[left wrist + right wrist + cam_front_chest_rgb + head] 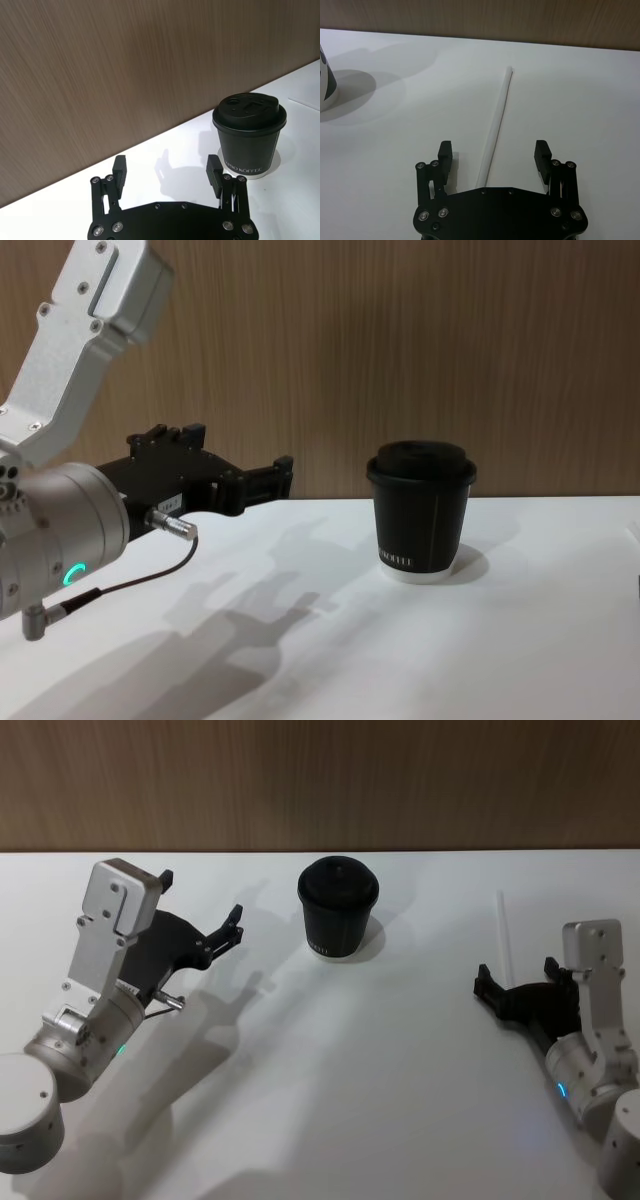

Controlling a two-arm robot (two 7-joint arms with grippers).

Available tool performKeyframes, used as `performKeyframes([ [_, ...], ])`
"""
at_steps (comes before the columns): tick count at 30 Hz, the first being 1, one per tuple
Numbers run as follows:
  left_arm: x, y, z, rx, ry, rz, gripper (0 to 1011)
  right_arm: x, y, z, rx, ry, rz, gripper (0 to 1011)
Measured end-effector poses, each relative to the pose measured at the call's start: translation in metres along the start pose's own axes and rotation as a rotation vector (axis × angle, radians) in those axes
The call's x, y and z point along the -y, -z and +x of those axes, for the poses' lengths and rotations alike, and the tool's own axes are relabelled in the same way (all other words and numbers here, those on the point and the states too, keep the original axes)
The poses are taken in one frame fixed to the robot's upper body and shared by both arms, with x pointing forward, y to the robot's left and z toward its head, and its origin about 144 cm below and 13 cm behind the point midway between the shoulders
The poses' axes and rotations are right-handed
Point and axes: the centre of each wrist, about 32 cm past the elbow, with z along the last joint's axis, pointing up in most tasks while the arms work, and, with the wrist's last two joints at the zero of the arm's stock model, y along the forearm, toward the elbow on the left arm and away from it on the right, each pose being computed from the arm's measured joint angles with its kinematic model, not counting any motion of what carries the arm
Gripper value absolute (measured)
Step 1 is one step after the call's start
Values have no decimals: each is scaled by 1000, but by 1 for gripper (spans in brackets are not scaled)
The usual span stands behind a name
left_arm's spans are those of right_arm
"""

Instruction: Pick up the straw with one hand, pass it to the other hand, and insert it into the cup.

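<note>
We found the right gripper (pixel 517 972) (pixel 493 149) low over the white table (pixel 380 1100) on the right, its black fingers spread wide on either side of the near end of the long, thin white straw (pixel 505 935) (pixel 495 132). The straw lay flat on the table, ungripped. The small black paper cup (pixel 338 908) (pixel 249 135) (pixel 422 510) with its domed lid stood upright at the table's far middle. The left gripper (pixel 203 900) (pixel 167 167) (pixel 240 455) hung above the table to the cup's left, also open and holding nothing.

Likely a lab bench — plain white table (pixel 330 1100), wood-panelled wall (pixel 320 780).
</note>
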Motion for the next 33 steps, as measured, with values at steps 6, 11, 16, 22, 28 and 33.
performKeyframes([
  [6, 0, 0, 0, 0, 0, 0, 1003, 0, 2, 0, -3, 0, -4, 1001],
  [11, 0, 0, 0, 0, 0, 0, 1003, -1, 3, 0, -4, -1, -7, 962],
  [16, 0, 0, 0, 0, 0, 0, 1003, -1, 4, 0, -6, -1, -7, 840],
  [22, 0, 0, 0, 0, 0, 0, 1003, -1, 4, 0, -7, -1, -9, 680],
  [28, 0, 0, 0, 0, 0, 0, 1003, -1, 5, 0, -7, 0, -10, 476],
  [33, 0, 0, 0, 0, 0, 0, 1003, -1, 5, 0, -7, 0, -11, 283],
])
